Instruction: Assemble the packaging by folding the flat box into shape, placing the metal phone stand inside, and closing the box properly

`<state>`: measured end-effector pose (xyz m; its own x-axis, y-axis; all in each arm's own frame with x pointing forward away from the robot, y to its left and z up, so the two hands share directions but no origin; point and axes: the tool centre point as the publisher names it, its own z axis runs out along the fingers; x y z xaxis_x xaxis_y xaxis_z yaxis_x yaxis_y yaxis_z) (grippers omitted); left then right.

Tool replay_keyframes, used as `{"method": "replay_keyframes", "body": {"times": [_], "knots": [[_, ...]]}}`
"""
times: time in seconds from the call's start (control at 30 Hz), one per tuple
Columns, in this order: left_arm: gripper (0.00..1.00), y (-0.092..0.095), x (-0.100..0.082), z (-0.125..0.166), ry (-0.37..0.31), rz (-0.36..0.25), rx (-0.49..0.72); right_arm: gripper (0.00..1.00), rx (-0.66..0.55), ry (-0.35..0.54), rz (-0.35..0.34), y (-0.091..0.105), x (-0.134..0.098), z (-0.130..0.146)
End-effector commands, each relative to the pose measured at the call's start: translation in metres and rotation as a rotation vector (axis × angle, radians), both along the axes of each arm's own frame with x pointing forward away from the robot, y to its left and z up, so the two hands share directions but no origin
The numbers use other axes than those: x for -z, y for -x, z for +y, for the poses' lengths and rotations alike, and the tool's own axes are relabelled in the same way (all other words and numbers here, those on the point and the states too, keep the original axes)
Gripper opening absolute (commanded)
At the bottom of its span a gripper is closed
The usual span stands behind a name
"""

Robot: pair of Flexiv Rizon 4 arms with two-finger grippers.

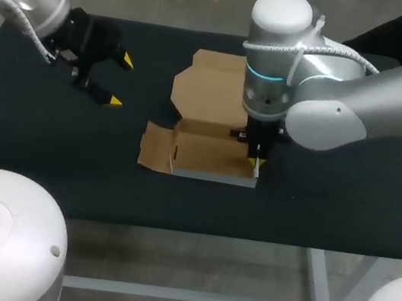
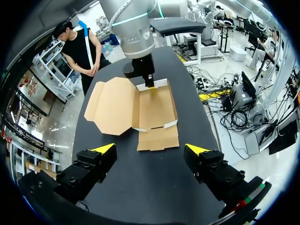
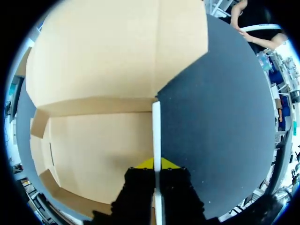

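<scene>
- The box [image 1: 208, 154] lies partly folded on the worktop [image 1: 68, 163], directly under the right end effector [image 1: 254, 163]. Its brown tray faces up, with low walls raised on several sides.
- The side wall [image 3: 156, 126] at the tray's right end stands upright, its white outer face turned away from the tray. In the right wrist view it runs straight ahead from between the fingers.
- The right end effector points straight down and is clamped on that side wall, with one yellow tip inside the tray and one outside it, both pressed to the card.
- The lid [image 1: 211, 87] lies flat and open on the worktop, on the far side of the tray from the head camera, still joined to the tray along one long edge.
- A loose flap [image 1: 157, 147] lies flat at the tray's other end, the end nearest the left end effector [image 1: 120, 80].
- The left end effector hangs above the worktop, well apart from the box, with its fingers spread wide and nothing between them. In its wrist view the flap and tray lie ahead of the tips.
</scene>
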<state>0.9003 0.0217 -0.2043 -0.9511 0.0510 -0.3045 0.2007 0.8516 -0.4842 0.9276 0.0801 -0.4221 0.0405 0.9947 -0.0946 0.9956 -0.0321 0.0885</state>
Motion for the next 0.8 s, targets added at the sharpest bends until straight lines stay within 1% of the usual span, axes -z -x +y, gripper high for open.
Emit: {"method": "replay_keyframes", "body": {"times": [0.03, 0.13, 0.2, 0.3, 0.5, 0.67, 0.8], "knots": [[1.00, 0.0000, -0.0012, 0.0000, -0.005, 0.003, 0.000, 0.00, -0.003, 0.029, 0.026, -0.0039, 0.0030, 0.0027], [1.00, 0.0000, -0.0012, 0.0000, -0.005, 0.003, 0.000, 0.00, 0.000, 0.063, 0.040, -0.0034, 0.0026, 0.0006], [1.00, 0.0000, -0.0012, 0.0000, -0.005, 0.003, 0.000, 0.00, 0.013, 0.112, 0.049, -0.0034, 0.0019, -0.0008], [1.00, 0.0000, -0.0012, 0.0000, -0.005, 0.003, 0.000, 0.00, 0.006, 0.155, 0.056, -0.0040, -0.0006, -0.0019], [1.00, 0.0000, -0.0012, 0.0000, -0.005, 0.003, 0.000, 0.00, 0.015, 0.216, 0.083, -0.0048, -0.0052, -0.0024], [1.00, 0.0000, -0.0012, 0.0000, -0.005, 0.003, 0.000, 0.00, 0.065, 0.276, 0.124, -0.0055, -0.0039, -0.0041], [1.00, 0.0000, -0.0012, 0.0000, -0.005, 0.003, 0.000, 0.00, 0.076, 0.312, 0.129, -0.0051, -0.0030, -0.0042]]}}
